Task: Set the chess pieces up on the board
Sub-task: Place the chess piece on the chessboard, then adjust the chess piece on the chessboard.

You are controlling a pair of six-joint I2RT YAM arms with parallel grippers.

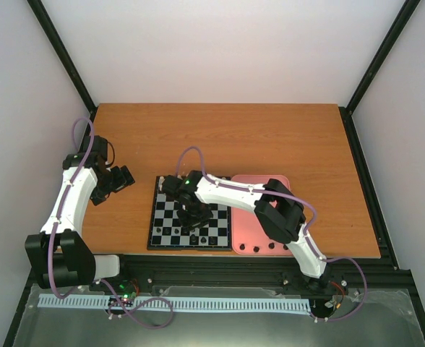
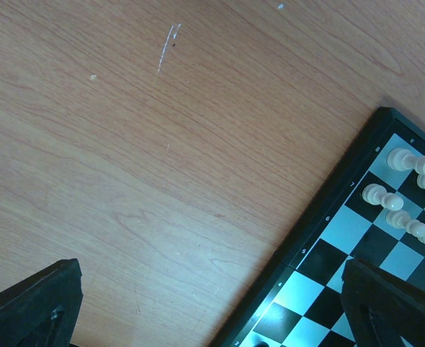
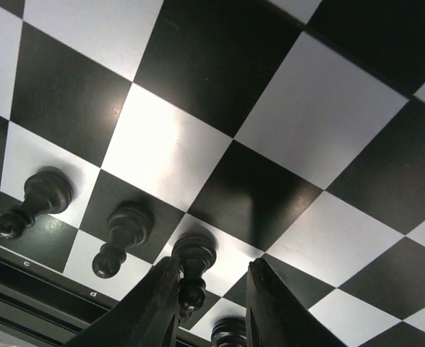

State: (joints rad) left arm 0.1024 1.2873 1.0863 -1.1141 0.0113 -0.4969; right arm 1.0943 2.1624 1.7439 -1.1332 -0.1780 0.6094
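Fingers of the right hand stand slightly parted low in its wrist view, with a black piece upright between them. The piece sits close against one finger and has a clear gap to the other, so it looks set down rather than pinched. It rests on the board, in the second row from the rim. Two more black pieces stand just beside the hand, outside the near finger, and another piece shows between the fingers, closer to the wrist.

The step in hand looks like letting go cleanly. That calls for spreading the fingers until both are off the piece, then rising straight up. Any sideways drift could catch the piece's head or knock its neighbours. Whether the base is centred on its square is hard to tell from here.

The left hand hangs spread wide over bare table, well apart from the work. White pieces stand on the board corner beside it.
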